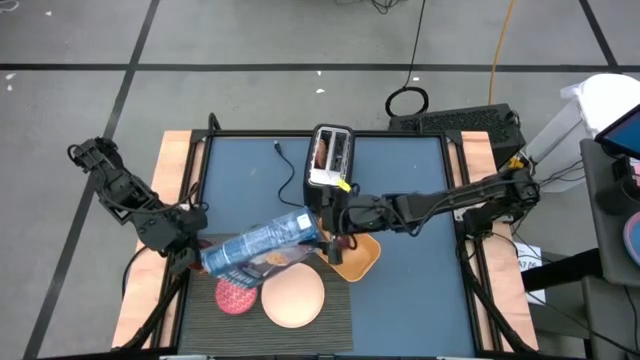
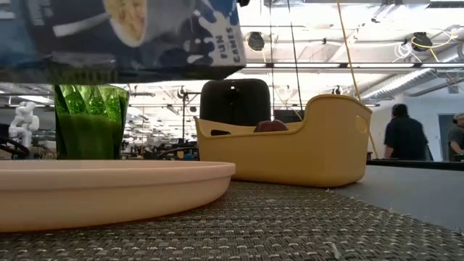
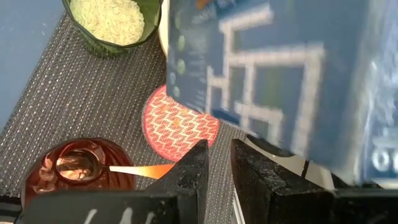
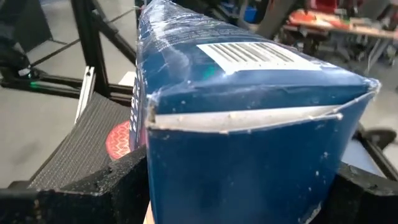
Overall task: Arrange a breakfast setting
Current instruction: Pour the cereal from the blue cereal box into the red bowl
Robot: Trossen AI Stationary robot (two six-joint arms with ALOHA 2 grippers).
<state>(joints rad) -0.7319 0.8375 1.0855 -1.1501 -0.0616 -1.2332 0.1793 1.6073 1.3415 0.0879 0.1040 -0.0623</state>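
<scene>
Fingers of right gripper (image 4: 236, 199) clamp blue cereal box (image 4: 249, 124) over placemat (image 1: 200, 310).

Grey concrete floor (image 1: 250, 40) surrounds the bench (image 1: 400, 200); beyond it, two people (image 2: 404, 138) stand under bright ceiling lights (image 2: 319, 18).

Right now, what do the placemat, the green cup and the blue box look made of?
Placemat: woven, probably vinyl or fabric; the crossed threads show. Green cup: translucent faceted glass or plastic, light passing through. Blue cereal box: glossy printed cardboard, probably; creased edges and a barcode.
</scene>
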